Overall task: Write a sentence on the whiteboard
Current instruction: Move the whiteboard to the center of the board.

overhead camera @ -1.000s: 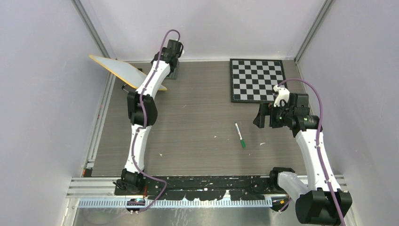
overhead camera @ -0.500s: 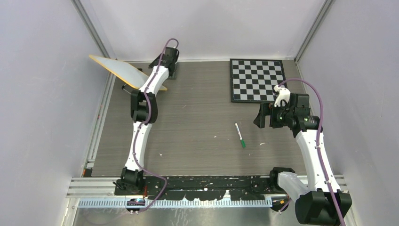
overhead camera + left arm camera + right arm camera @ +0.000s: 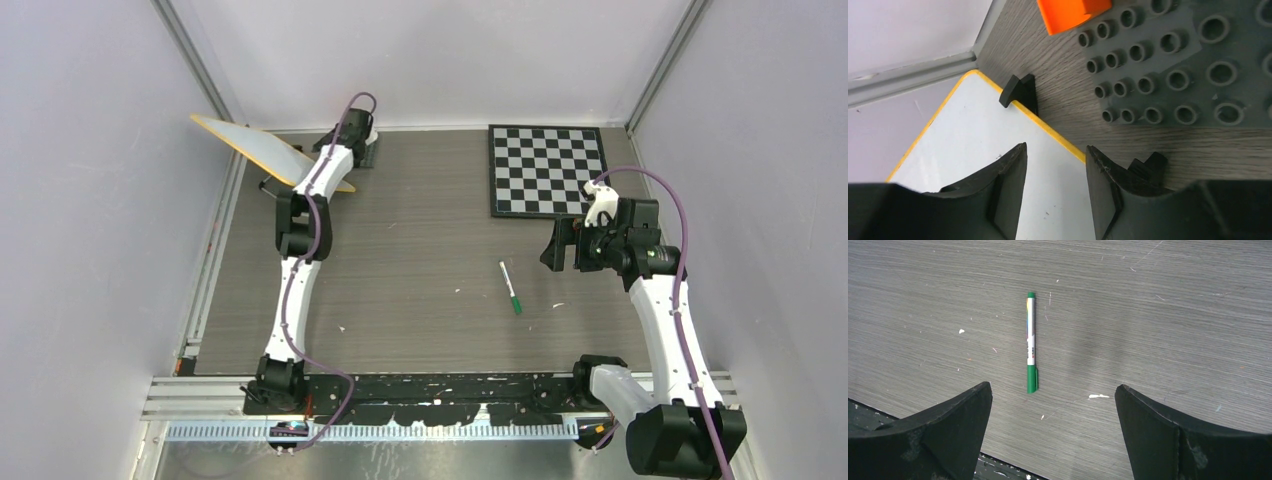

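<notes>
From above, your left fingers (image 3: 352,142) are at the far left corner of the table (image 3: 420,250). The whiteboard (image 3: 255,148) sits tilted just to their left, one edge lifted towards the wall. Your right fingers (image 3: 558,246) hang spread wide. A green marker (image 3: 511,288) lies on the table near them, towards the middle, and the chequered board (image 3: 545,170) is just beyond them.

On the left wrist camera, the fingers stand partly apart with nothing clamped. The whiteboard's white face and yellow rim show in the gap between them. One black clip foot (image 3: 1020,91) sits on the rim ahead of the fingertips, and a second (image 3: 1148,164) is beside the finger at the right of the view. Farther ahead lie a grey studded plate (image 3: 1168,60) and an orange block (image 3: 1073,11).

On the right wrist camera, the fingers are wide open and empty. The marker lies ahead between them, its thicker green end nearest the fingers.
</notes>
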`<state>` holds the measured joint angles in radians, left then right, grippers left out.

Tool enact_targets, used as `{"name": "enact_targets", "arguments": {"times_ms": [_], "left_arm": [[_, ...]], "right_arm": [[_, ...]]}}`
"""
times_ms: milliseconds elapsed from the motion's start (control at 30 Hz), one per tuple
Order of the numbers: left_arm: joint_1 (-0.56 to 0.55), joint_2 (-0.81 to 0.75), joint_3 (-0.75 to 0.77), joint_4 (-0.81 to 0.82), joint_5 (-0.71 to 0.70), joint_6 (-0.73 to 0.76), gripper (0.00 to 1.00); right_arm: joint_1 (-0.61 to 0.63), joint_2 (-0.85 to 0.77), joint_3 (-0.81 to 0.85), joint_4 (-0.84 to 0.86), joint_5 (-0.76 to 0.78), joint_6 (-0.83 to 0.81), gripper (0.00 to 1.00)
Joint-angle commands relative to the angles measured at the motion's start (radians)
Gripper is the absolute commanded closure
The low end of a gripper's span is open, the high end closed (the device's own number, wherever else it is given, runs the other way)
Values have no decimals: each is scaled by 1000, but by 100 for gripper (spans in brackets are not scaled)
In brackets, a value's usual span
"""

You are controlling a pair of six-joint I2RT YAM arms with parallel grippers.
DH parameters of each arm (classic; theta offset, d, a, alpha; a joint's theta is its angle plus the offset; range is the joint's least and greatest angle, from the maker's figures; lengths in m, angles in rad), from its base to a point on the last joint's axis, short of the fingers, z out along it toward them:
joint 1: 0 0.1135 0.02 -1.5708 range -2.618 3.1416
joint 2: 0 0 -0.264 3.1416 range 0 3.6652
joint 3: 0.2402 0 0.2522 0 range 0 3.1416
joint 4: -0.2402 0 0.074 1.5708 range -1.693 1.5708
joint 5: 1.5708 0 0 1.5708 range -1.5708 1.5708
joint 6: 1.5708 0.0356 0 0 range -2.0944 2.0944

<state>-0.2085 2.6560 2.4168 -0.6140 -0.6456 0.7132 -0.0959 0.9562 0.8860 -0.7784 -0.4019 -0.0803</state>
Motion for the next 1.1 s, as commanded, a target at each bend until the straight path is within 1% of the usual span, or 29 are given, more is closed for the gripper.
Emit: {"name": "enact_targets", "arguments": {"times_ms": [0, 200, 433, 533, 633, 733, 833, 900, 1000, 1067], "left_arm": [[-4, -43, -53, -21, 112, 3, 51], [-2, -99, -98, -119, 242, -8, 59], [-5, -183, -171, -212, 364, -18, 62], [-6, -222, -224, -240, 403, -15, 65], [-13, -280, -311, -242, 425, -1, 67], [-19, -351, -409, -234, 459, 12, 67], [-20, -421, -475, -222, 488, 8, 67], [-20, -438, -466, -232, 473, -10, 66], [-15, -444, -385, -289, 497, -51, 65], [-14, -437, -313, -358, 530, -84, 63]], "right_arm": [[-7, 7, 6, 36, -1, 1, 3], [-7, 15, 7, 36, -3, 1, 3], [-7, 12, 7, 36, -3, 1, 3], [-7, 11, 7, 36, -4, 1, 3], [-7, 8, 6, 36, -5, 1, 3], [-7, 7, 5, 36, -7, 1, 3], [-7, 7, 5, 36, -11, -1, 3], [-7, 9, 5, 36, -11, -1, 3], [-7, 8, 6, 35, -13, -1, 3], [-7, 7, 5, 35, -14, -1, 3]]}}
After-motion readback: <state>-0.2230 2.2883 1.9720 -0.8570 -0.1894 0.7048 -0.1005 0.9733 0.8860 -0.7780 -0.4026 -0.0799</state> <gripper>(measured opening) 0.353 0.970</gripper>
